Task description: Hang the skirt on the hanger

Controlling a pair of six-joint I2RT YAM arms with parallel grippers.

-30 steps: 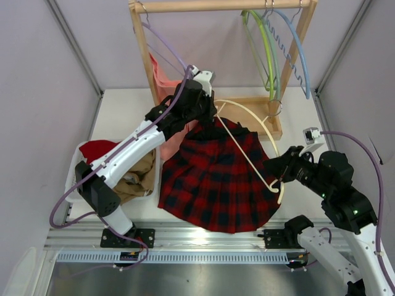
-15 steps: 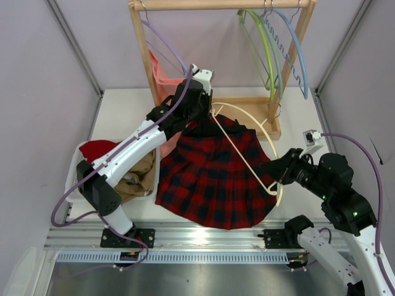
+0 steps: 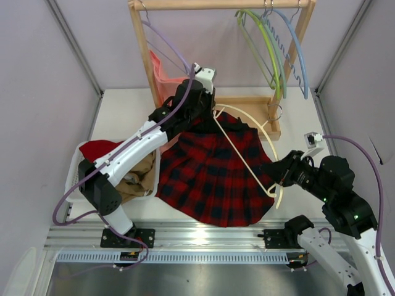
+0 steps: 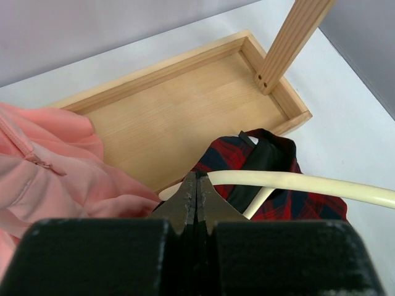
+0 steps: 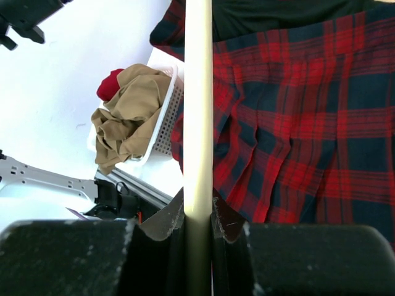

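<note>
Room: pale lilac walls close around a white table [image 3: 123, 117], with a wooden rack [image 3: 143, 55] standing at its far edge.
Skirt: the red and black plaid skirt [image 3: 216, 179] lies fanned out on the middle of the table. Its waist end is raised toward the rack's base.
Hanger: the cream hanger [image 3: 244, 154] lies slantwise over the skirt, running from the waist end down to the skirt's right hem.
Left claw: the left claw [image 4: 196, 188] is fully closed at the waist end, just beside the hanger's tip. It appears to pinch the skirt's edge there, though the cloth between the tips is hard to make out.
Right claw: the right claw [image 5: 199, 216] is clamped around the hanger's lower arm, over the right hem.
Done: both pieces are in hand and brought together.
Left to do: getting the waist onto the hanger. Whether an arm has entered the waist opening cannot be told.
Around: a pink garment [image 4: 55, 166] hangs at the rack's left post. Green and blue hangers [image 3: 274, 55] hang on its right. A white basket [image 5: 163, 132] at the table's left holds tan cloth [image 5: 126, 117] and something red [image 3: 95, 151].
</note>
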